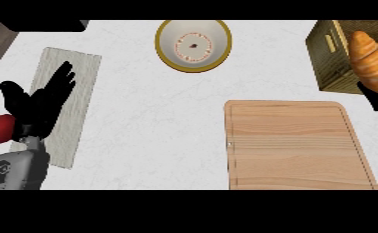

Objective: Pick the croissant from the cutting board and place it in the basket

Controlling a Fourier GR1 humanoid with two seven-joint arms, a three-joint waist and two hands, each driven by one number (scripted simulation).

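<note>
Already off the cutting board (295,147), the croissant (364,59) hangs over the basket (331,64) just above the right hand (368,95), whose grip I cannot tell; release remains.

Open counter (162,122) is lying between mat (81,72) and board (295,144); plate (177,32) is standing at rear, basket (328,57) is occupying far right corner.

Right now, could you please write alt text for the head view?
A croissant is at the right edge over the basket, the right hand showing below it. The cutting board is bare; the left hand rests open over a grey mat.
</note>
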